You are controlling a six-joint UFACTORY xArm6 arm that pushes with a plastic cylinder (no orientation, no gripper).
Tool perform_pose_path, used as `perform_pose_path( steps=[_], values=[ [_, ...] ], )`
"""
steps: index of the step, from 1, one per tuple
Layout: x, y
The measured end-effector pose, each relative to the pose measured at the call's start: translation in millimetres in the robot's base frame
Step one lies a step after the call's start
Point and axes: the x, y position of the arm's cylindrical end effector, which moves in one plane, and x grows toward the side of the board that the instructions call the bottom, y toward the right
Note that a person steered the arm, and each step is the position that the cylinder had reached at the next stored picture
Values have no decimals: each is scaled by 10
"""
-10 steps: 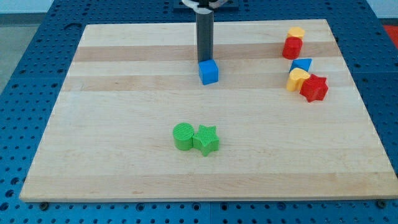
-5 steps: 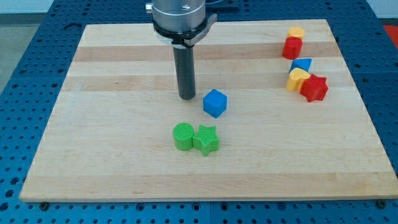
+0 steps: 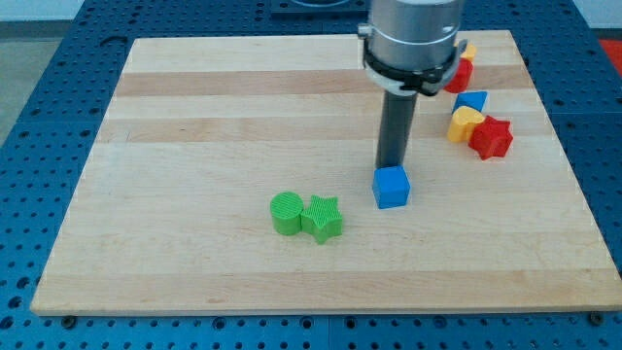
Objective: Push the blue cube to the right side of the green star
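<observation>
The blue cube [image 3: 392,188] lies near the board's middle, to the right of and slightly above the green star [image 3: 323,219]. A gap of about a block's width separates them. My tip [image 3: 392,167] stands right behind the cube, at its top edge in the view, touching or nearly touching it. The rod rises from there to the arm's grey flange at the view's top.
A green cylinder [image 3: 287,213] touches the star's left side. At the upper right lie a red block [image 3: 460,74], a yellow block [image 3: 467,49] partly hidden by the arm, a small blue block [image 3: 472,100], a yellow block [image 3: 465,123] and a red star [image 3: 491,137].
The blue cube has moved down and to the right, from the upper middle to beside the star. My tip swung from the cube's left side to behind it.
</observation>
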Motion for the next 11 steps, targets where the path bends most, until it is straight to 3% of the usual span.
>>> perform_pose_path(
  steps=[2, 5, 8, 10, 11],
  values=[
    [449, 197],
    [451, 138],
    [451, -394],
    [232, -257],
    [-31, -818]
  ],
)
